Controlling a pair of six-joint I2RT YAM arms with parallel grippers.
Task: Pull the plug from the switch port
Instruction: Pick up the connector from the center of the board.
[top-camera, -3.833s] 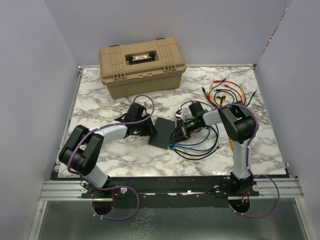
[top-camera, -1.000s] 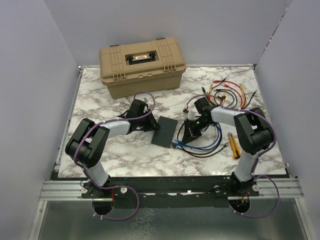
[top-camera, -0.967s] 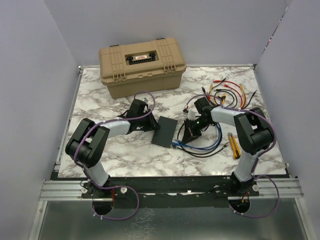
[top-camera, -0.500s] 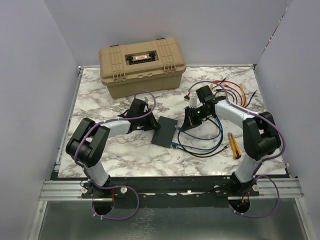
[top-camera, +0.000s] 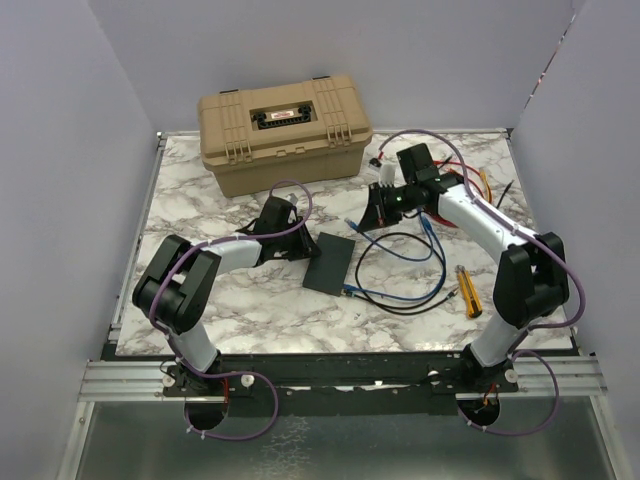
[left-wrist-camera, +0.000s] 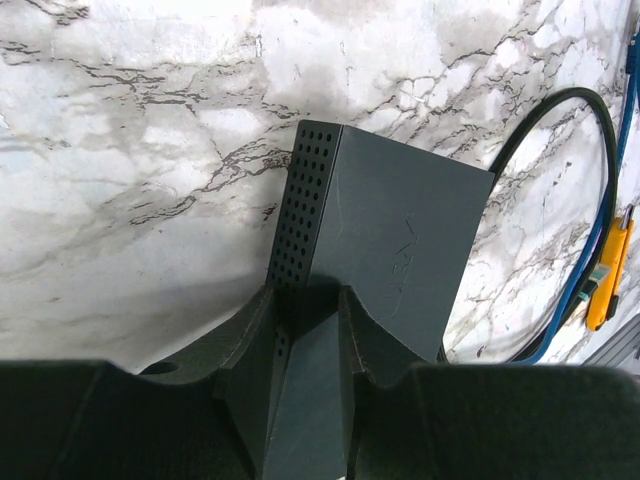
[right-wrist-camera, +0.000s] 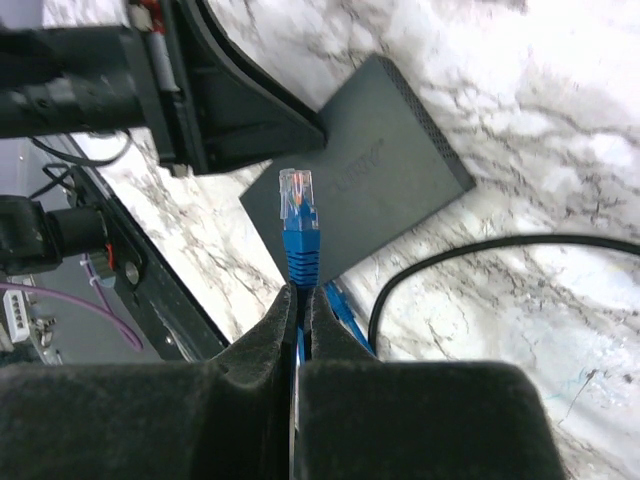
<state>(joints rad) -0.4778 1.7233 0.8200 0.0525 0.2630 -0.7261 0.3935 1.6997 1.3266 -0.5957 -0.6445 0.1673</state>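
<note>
The switch (top-camera: 332, 262) is a thin black box lying flat on the marble table. My left gripper (top-camera: 300, 247) is shut on its left end; in the left wrist view my fingers (left-wrist-camera: 255, 340) clamp the perforated edge of the switch (left-wrist-camera: 400, 240). My right gripper (top-camera: 375, 212) is shut on a blue plug (right-wrist-camera: 298, 225) with a clear tip, held in the air above and apart from the switch (right-wrist-camera: 370, 170). Its blue cable trails back to the table. A second blue plug (top-camera: 352, 291) lies at the switch's near edge.
A tan toolbox (top-camera: 283, 130) stands at the back left. A bundle of coloured leads (top-camera: 460, 180) lies at the back right. A black cable loop (top-camera: 400, 275) and a yellow utility knife (top-camera: 468, 292) lie right of the switch.
My right gripper has moved from the switch's right edge back and to the right, carrying the blue plug and drawing its cable out. My left gripper has stayed on the switch.
</note>
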